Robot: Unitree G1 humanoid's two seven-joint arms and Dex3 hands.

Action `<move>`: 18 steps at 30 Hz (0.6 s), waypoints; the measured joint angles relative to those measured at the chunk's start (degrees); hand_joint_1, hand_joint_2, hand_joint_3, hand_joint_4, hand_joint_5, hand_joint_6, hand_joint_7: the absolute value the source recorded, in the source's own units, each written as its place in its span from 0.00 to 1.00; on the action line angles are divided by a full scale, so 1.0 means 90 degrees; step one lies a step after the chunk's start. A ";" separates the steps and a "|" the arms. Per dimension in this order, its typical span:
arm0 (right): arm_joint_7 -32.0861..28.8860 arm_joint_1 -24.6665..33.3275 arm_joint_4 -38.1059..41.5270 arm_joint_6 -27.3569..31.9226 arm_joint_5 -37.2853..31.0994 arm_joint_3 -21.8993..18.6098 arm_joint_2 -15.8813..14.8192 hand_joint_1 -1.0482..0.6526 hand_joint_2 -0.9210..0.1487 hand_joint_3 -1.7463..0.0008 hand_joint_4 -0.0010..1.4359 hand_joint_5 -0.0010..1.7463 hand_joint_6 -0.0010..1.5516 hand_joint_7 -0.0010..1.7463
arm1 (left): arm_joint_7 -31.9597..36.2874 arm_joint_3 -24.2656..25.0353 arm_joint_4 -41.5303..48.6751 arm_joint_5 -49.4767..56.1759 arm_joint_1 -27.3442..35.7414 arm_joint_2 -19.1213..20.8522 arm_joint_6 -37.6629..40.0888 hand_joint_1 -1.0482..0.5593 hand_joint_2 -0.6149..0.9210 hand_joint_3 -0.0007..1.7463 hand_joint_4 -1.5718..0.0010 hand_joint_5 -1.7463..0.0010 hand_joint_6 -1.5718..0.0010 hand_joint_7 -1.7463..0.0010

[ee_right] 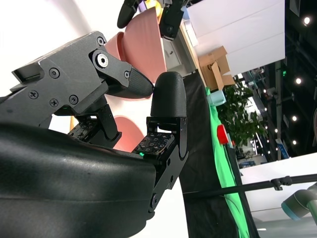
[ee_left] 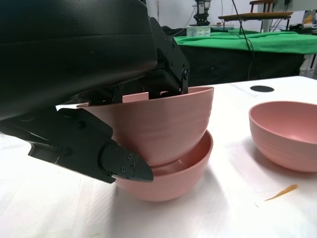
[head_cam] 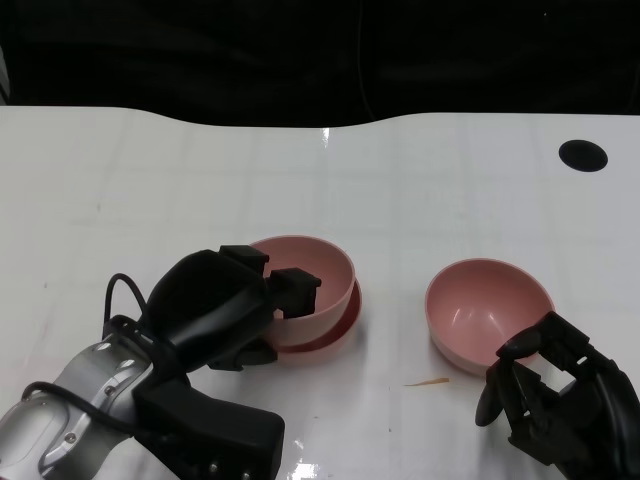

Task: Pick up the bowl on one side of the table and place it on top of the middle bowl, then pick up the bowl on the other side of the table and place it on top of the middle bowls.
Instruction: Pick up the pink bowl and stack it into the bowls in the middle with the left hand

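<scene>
My left hand (head_cam: pixel 215 305) grips a pink bowl (head_cam: pixel 310 268) by its near rim, fingers hooked inside and the thumb under its wall. This bowl sits tilted inside the middle pink bowl (head_cam: pixel 343 322). The left wrist view shows the upper bowl (ee_left: pixel 173 121) resting in the lower bowl (ee_left: pixel 181 173). A third pink bowl (head_cam: pixel 488 305) stands alone on the right. My right hand (head_cam: pixel 560 400) is at that bowl's near side, fingers closed and holding nothing. In the right wrist view the side bowl (ee_right: pixel 126 135) shows past the hand's fingers (ee_right: pixel 167 96).
On the white table, a black round mark (head_cam: pixel 583 154) lies at the far right. A thin orange sliver (head_cam: pixel 428 382) lies between the stacked bowls and the right bowl. The table's far edge meets a dark background.
</scene>
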 measured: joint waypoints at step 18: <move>-0.0001 0.0000 -0.0002 0.0010 0.0006 0.0006 0.0002 0.58 0.28 0.43 0.65 0.93 0.51 0.79 | 0.0338 -0.0282 0.0790 0.0130 -0.0426 -0.0202 -0.0076 0.57 1.00 0.06 0.36 0.50 0.26 0.85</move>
